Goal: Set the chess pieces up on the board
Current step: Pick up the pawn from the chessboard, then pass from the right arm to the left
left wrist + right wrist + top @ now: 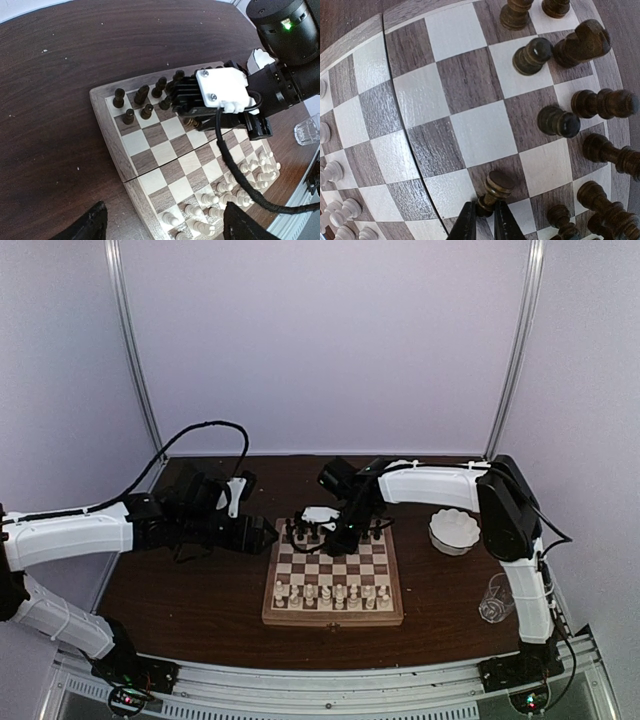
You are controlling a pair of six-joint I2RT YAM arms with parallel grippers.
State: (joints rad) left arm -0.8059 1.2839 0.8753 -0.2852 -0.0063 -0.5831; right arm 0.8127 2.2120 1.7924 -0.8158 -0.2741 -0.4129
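Note:
The board [333, 617] lies at the table's middle. Cream-white pieces [330, 594] stand on its near rows and dark pieces [300, 530] on its far rows. My right gripper [483, 220] is shut on a dark pawn [496, 187], gripping its head, with the flat base pointing down at the squares by the dark rows. In the top view the right gripper [345, 538] hangs over the board's far half. My left gripper [167, 227] is open and empty, hovering above the board's left edge [107, 125]; its fingertips [95, 222] are high above the table, not around the white pieces [200, 220].
A white scalloped bowl [453, 530] sits right of the board. A clear glass [494, 602] stands near the right arm's base and also shows in the left wrist view [307, 131]. The right arm's wrist [222, 90] and black cable cross above the board.

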